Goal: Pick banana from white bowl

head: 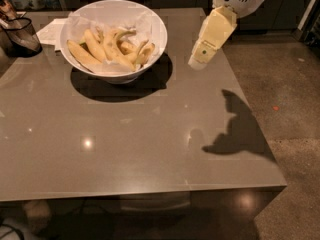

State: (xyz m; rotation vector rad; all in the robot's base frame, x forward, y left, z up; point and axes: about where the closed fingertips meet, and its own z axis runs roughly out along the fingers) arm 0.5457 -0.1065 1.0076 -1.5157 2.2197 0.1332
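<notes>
A large glossy white bowl (155,26) lined with crumpled white paper stands at the back left of the grey table (125,134). Several yellow bananas (107,49) lie in it. My gripper (199,60) hangs from the white arm at the upper right, above the table and to the right of the bowl, apart from it. It points down and left, with nothing seen in it.
A dark mesh basket (20,36) stands at the far left edge, with white paper (52,30) lying beside it behind the bowl. The table's right edge drops to a speckled floor (285,94). The arm's shadow (235,129) falls on the table's right side.
</notes>
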